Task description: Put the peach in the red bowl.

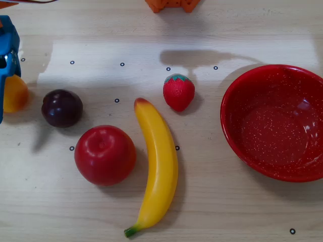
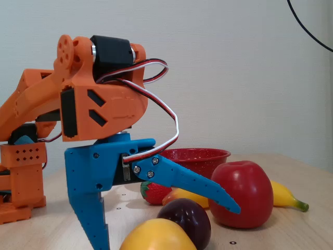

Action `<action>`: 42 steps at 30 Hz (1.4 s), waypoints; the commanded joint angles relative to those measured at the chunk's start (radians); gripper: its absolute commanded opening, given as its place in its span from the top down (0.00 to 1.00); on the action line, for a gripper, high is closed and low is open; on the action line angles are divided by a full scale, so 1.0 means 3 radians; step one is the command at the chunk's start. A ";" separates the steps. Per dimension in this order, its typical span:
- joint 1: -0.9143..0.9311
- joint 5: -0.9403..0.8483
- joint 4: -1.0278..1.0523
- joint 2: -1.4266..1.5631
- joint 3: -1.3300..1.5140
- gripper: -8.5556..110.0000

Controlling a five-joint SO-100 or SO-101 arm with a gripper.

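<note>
Jaws (image 2: 169,229) wide open, nothing clamped: one blue finger straight down, the other splayed out toward the apple (image 2: 242,194) in fixed view. Peach (image 2: 157,237) sits on tabletop (image 1: 227,212) betw the two fingers, low in that view; can't tell if either finger touches it.

Overhead view: only a sliver of the blue jaws shows at left edge, peach (image 1: 14,94) right under/beside it, partly covered.

Next out: dark plum (image 1: 62,108) just beside peach, looks touching or nearly so in fixed view. Then red apple, near plum on the far side from jaws. Banana (image 1: 158,166) lies lengthwise beyond apple, strawberry (image 1: 178,92) near its top end.

Red bowl (image 1: 275,122) farthest from jaws, opposite side of tabletop, upright, empty, cut off by the frame edge in overhead.

Orange arm (image 2: 99,104) w/ black servo and red/white/black wires above jaws.

No readable text or brand anywhere; small black ring marks dotted on tabletop.
</note>
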 commanded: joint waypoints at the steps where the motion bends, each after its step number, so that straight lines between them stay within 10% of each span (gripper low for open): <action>1: -0.0020 0.0046 -0.0020 0.0199 -0.0317 0.42; 42: -0.0189 0.0118 -0.0164 0.0046 -0.0087 0.43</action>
